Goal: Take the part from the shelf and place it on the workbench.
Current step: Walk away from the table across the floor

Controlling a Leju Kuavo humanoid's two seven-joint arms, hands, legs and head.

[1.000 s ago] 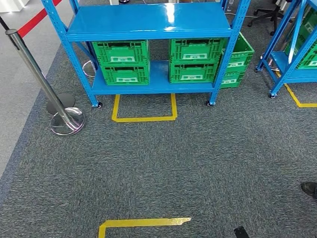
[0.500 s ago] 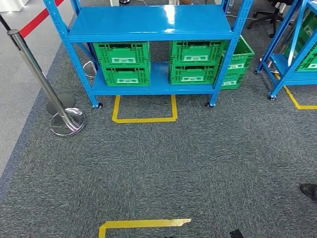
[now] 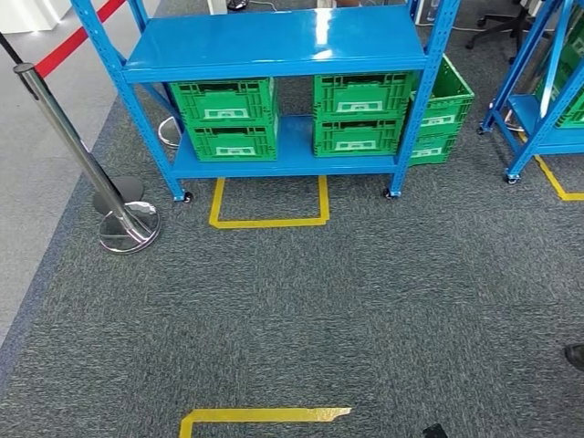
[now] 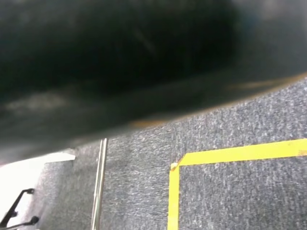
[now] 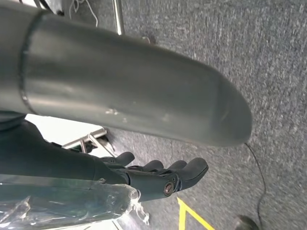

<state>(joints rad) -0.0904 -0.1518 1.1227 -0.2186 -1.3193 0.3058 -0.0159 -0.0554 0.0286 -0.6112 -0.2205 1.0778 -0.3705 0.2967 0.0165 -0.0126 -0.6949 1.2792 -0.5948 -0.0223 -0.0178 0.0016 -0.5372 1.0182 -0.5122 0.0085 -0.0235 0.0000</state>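
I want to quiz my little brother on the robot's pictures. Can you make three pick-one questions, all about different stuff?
1. Where does the silver post stand?
A. To the left of the blue shelf
B. To the right of the blue shelf
C. On the top board of the shelf

2. What colour is the tape on the carpet?
A. Red
B. White
C. Yellow

3. What is the robot's right hand doing?
A. Holding a part
B. Holding nothing, fingers stretched out
C. Pressing on a green crate

Answers:
1 is A: in the head view the silver post stands on its round foot to the left of the blue shelf.
2 is C: the tape on the carpet in front of the shelf is yellow.
3 is B: the right wrist view shows the right hand above the carpet with nothing in it.
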